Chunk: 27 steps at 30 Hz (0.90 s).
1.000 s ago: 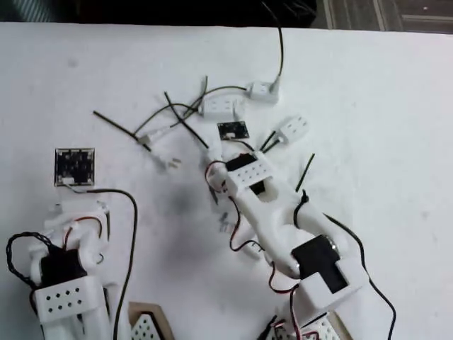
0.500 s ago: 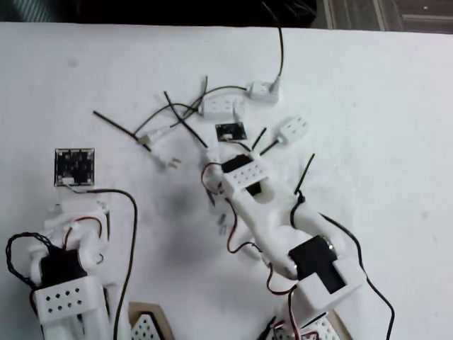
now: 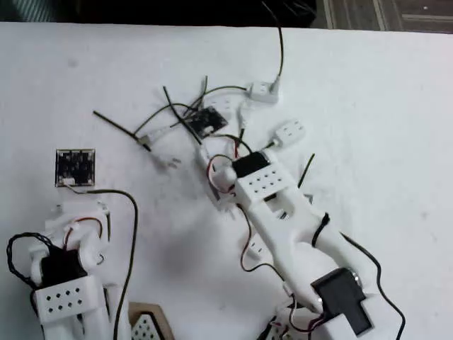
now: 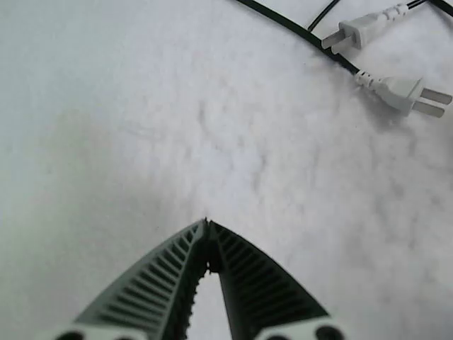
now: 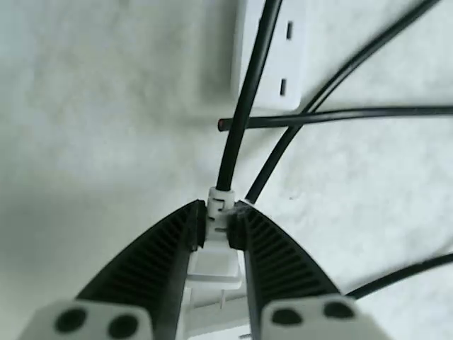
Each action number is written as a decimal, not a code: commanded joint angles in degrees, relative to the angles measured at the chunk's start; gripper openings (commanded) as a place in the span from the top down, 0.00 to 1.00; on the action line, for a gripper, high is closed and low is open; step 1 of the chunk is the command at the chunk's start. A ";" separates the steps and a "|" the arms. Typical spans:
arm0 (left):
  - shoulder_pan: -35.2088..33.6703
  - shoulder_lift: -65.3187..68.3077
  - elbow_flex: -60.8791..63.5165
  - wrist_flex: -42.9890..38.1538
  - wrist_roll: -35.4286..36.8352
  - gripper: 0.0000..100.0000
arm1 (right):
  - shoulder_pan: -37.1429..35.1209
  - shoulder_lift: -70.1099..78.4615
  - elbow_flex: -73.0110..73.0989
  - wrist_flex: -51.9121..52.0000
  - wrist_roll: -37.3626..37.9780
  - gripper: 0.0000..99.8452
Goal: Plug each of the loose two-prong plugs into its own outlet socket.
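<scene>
The white table point(image 3: 396, 85) is carrying everything here. The right arm point(image 3: 283, 212) is stretching from the near edge up into the middle, because that is where the tangle of cords and sockets is lying. The left arm point(image 3: 67, 283) is sitting folded at the near left corner, well apart from the action, and I'd say it is leaving the middle free. The left gripper point(image 4: 207, 227) is pointing down at bare table, fingers pressed together, nothing between them.

On to the sockets. One outlet block point(image 5: 290, 67) is lying just ahead of the right gripper point(image 5: 219, 207), slots facing up. That is the likely target for this approach. A second outlet block point(image 3: 262, 91) is sitting nearer the far edge with a cord running off the table. A third outlet block point(image 3: 290, 130) is lying toward the right edge from the tangle.

The right gripper is clamping a white plug point(image 5: 212, 265) by its flat sides, just behind the collar. Its black cord point(image 5: 244, 106) is running out forward and crossing the first outlet block. With the cord leaving that way, the prongs are probably facing back toward the wrist. I cannot make them out, but if so the plug is going to need turning before it goes in.

Left of the middle, one loose plug point(image 4: 361, 30) and the other loose plug point(image 4: 403, 92) are lying just beside each other. Their prongs are bare and pointing opposite ways, and neither is in a socket yet.
</scene>
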 commanded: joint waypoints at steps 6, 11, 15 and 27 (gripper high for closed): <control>-0.31 -0.40 -0.09 -0.97 -0.35 0.98 | 2.95 7.25 -3.08 -6.20 12.22 0.96; -0.31 -0.40 -0.09 -0.97 -0.35 0.98 | 2.95 9.63 -6.07 -1.80 7.82 0.81; -0.31 -0.40 -0.09 -1.05 -0.35 0.98 | 2.42 9.63 -10.02 5.41 5.71 0.82; -0.31 -0.40 -0.09 -0.97 -1.67 0.98 | 5.14 10.33 -11.78 9.45 6.15 0.82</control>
